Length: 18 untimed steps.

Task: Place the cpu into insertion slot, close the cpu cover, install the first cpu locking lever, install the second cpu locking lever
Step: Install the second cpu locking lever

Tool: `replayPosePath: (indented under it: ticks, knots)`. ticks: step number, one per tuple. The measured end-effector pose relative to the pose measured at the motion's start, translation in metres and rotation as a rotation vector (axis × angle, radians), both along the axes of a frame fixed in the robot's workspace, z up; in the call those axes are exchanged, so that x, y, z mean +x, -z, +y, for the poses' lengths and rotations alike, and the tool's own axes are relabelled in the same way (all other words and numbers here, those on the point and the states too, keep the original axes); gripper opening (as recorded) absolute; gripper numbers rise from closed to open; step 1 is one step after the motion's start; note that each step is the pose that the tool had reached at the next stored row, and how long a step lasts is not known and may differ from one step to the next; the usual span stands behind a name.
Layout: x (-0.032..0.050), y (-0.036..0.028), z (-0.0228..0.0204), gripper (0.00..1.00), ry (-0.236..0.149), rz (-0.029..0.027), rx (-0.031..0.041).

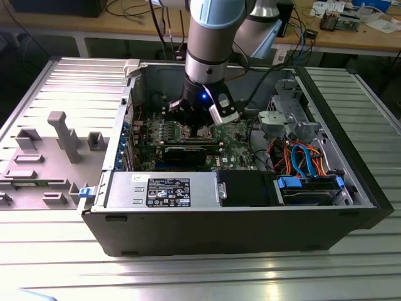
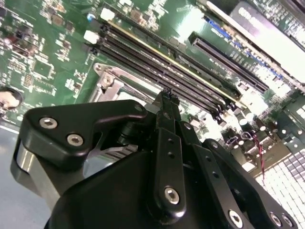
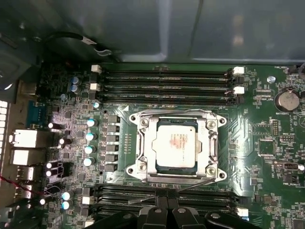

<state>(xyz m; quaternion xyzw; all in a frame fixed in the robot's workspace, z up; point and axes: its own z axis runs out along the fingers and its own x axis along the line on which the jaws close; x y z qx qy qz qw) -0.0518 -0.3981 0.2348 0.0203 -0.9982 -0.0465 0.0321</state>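
The cpu (image 3: pixel 176 143) is seen seated in the insertion slot (image 3: pixel 175 144) at the middle of the green motherboard (image 3: pixel 257 143), with the cpu cover (image 3: pixel 148 143) lowered around it. The gripper (image 3: pixel 167 206) is held just beside the socket's edge, its fingers (image 2: pixel 167 112) drawn together on nothing.

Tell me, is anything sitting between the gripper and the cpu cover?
Nothing visible. In the first wrist view the gripper hangs beside the cpu cover, which lies flat over the cpu.
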Motion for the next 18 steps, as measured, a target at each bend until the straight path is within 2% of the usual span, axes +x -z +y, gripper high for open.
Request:
replayPosePath:
  ticks: [4, 7, 14, 16, 18]
  knots:
    - [-0.0023, 0.0034, -0.003, 0.11, -0.006, 0.0018, 0.0016]
    - [-0.0029, 0.0051, -0.0044, 0.11, -0.019, 0.0022, 0.01]
    - [-0.0115, 0.0111, -0.0054, 0.11, -0.054, 0.0066, 0.0148]
    - [-0.0118, 0.0118, -0.0053, 0.11, -0.056, 0.0068, 0.0198]
    - [-0.0118, 0.0119, -0.0053, 0.11, -0.056, 0.0069, 0.0199]
